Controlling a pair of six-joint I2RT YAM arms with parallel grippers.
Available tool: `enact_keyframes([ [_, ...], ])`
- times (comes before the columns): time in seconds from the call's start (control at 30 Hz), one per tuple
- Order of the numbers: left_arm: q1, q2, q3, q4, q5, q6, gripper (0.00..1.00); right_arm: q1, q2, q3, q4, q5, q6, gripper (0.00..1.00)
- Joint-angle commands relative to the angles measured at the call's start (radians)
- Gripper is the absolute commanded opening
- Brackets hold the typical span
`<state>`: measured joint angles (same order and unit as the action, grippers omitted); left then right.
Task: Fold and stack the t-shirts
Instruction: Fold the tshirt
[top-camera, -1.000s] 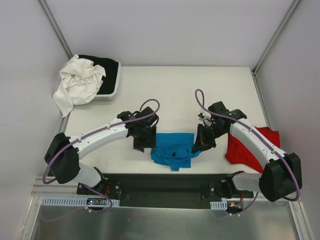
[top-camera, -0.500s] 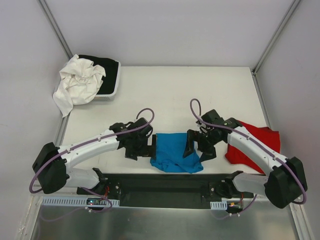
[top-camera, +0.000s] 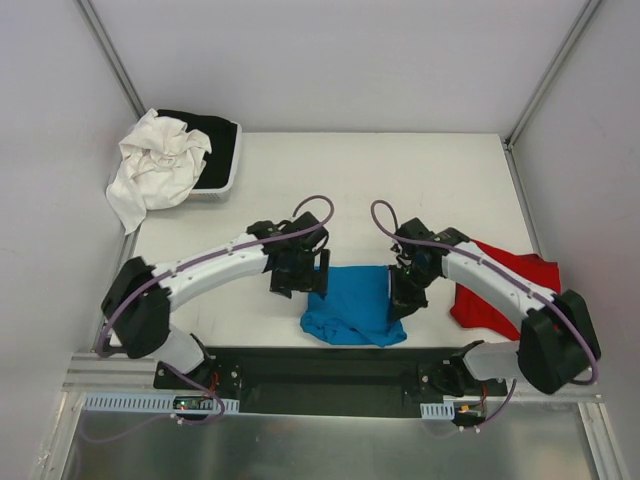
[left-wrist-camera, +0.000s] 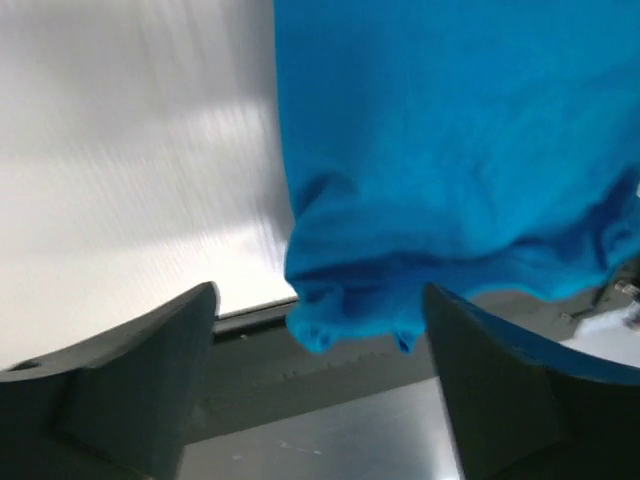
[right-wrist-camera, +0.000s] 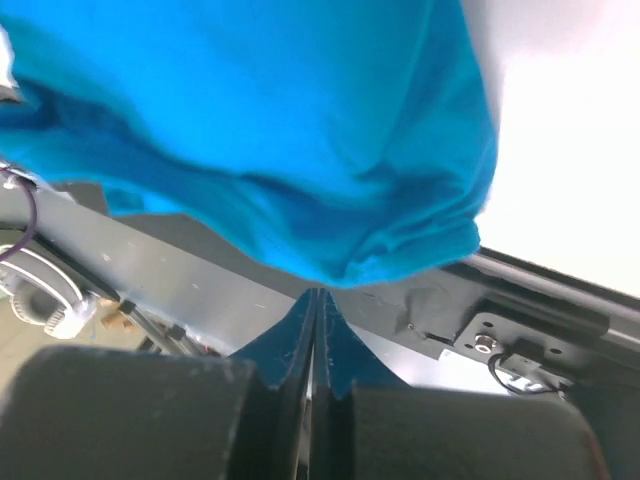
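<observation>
Top external: turquoise t-shirt (top-camera: 352, 303), red t-shirt (top-camera: 518, 274) — two; left claw (left-wrist-camera: 320, 300) wide, right claw (right-wrist-camera: 313, 300) closed.

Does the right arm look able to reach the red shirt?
Probably yes. The red shirt lies uncovered beside the right arm, with only that arm's own forearm over its edge. The right gripper, shut at the blue shirt, would have to swing back.

Turquoise t-shirt (top-camera: 350, 305): bunched a second ago, with a dark raised fold at its middle; now spread flatter and squarer.
Left gripper (top-camera: 314, 280): earlier partly closed at the t-shirt's far-left corner; now fingers wide apart along its left edge.
Right gripper (top-camera: 403, 296): spread wide half a second ago; now fingers pressed together at the t-shirt's right edge.
</observation>
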<state>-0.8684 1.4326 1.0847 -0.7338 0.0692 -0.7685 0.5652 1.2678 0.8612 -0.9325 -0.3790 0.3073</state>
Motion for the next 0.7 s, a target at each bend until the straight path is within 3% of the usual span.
enact_keyframes([
  [0.0, 0.008, 0.178, 0.143, -0.021, -0.051, 0.069, 0.32, 0.013, 0.139, 0.113, 0.033, 0.009, -0.057, 0.01],
  [0.03, 0.008, 0.207, 0.167, -0.019, -0.052, 0.071, 0.08, 0.018, 0.159, 0.116, 0.046, 0.002, -0.057, 0.01],
  [0.07, 0.006, 0.233, 0.188, -0.019, -0.043, 0.072, 0.00, 0.018, 0.175, 0.116, 0.058, -0.021, -0.054, 0.01],
  [0.17, -0.017, 0.264, 0.234, -0.018, -0.009, 0.057, 0.00, 0.050, 0.194, 0.111, 0.093, -0.032, -0.027, 0.01],
  [0.27, -0.070, 0.188, 0.201, -0.018, -0.012, 0.014, 0.00, 0.093, 0.186, 0.078, 0.116, -0.041, 0.012, 0.01],
  [0.47, -0.162, 0.030, 0.013, -0.019, -0.012, -0.104, 0.00, 0.191, 0.177, -0.002, 0.204, -0.057, 0.098, 0.01],
  [0.67, -0.211, 0.008, -0.107, 0.020, -0.039, -0.161, 0.00, 0.277, 0.185, -0.053, 0.267, -0.047, 0.162, 0.01],
])
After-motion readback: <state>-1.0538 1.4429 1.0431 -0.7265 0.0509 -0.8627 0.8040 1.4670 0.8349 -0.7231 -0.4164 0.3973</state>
